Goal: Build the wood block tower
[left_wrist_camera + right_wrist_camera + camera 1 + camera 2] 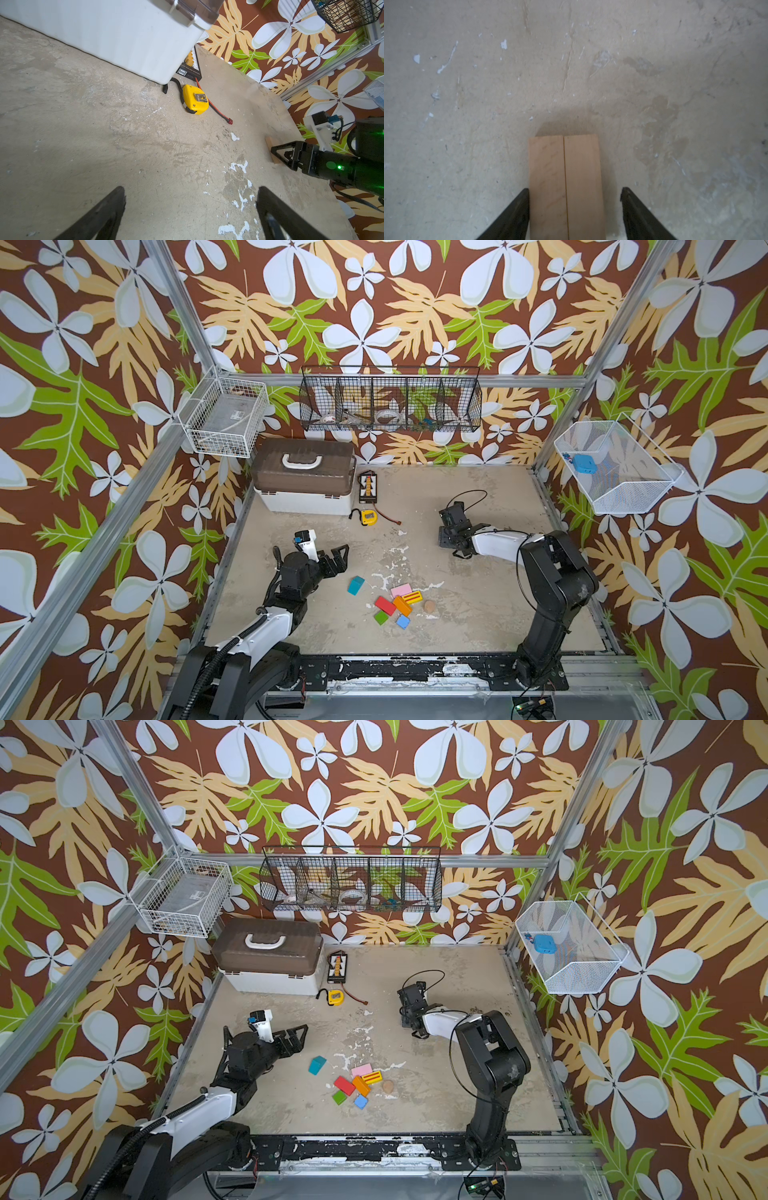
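Note:
Two plain wood planks lie side by side on the floor, edges touching. My right gripper points down over them, open, straddling the pair. One finger touches a plank's edge, and the other stands a little off. In the left wrist view one plank end shows behind the right gripper. The other wood blocks lie loose at front centre: teal, pink, yellow, red, orange, green, blue and a wood disc. My left gripper hangs open over bare floor. No tower stands.
A brown-lidded white box sits at the back left. Beside it are a black board, a yellow tape measure and a red-black cable. Wire baskets hang on the walls.

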Robot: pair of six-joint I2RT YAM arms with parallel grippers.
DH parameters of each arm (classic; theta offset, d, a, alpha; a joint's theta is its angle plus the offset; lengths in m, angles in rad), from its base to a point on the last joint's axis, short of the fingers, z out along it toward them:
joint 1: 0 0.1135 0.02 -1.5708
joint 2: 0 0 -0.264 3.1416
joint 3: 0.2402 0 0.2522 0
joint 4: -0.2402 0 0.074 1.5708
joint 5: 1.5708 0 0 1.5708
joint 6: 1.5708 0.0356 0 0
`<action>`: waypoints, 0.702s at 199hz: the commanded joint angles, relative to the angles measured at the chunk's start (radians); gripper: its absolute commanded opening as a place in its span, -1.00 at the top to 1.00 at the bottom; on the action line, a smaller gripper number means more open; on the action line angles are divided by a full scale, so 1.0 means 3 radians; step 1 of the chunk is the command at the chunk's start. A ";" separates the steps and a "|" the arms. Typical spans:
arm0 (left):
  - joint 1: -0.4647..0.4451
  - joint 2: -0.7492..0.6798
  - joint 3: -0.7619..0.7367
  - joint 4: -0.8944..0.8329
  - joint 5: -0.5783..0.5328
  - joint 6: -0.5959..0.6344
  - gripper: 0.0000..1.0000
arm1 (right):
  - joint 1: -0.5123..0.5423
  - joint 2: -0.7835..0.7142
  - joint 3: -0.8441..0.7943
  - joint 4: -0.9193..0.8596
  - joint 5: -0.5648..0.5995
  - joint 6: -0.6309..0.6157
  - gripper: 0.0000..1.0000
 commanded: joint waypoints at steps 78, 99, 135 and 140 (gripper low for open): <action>-0.0001 0.0027 0.0035 0.0093 0.0004 -0.0001 -0.99 | -0.0017 0.0183 0.0106 -0.0041 -0.0129 -0.0086 -0.13; -0.0008 0.0017 0.0030 0.0094 -0.0001 -0.0002 -0.99 | -0.0007 0.0171 0.0087 -0.0051 -0.0189 -0.0076 0.00; -0.0004 0.0049 0.0048 0.0092 -0.0002 -0.0004 -0.99 | 0.0035 0.0088 -0.0052 0.0035 -0.0252 -0.0046 0.07; -0.0002 0.0049 0.0045 0.0093 0.0003 -0.0001 -0.99 | 0.0048 0.0087 -0.0049 0.0030 -0.0252 -0.0047 0.09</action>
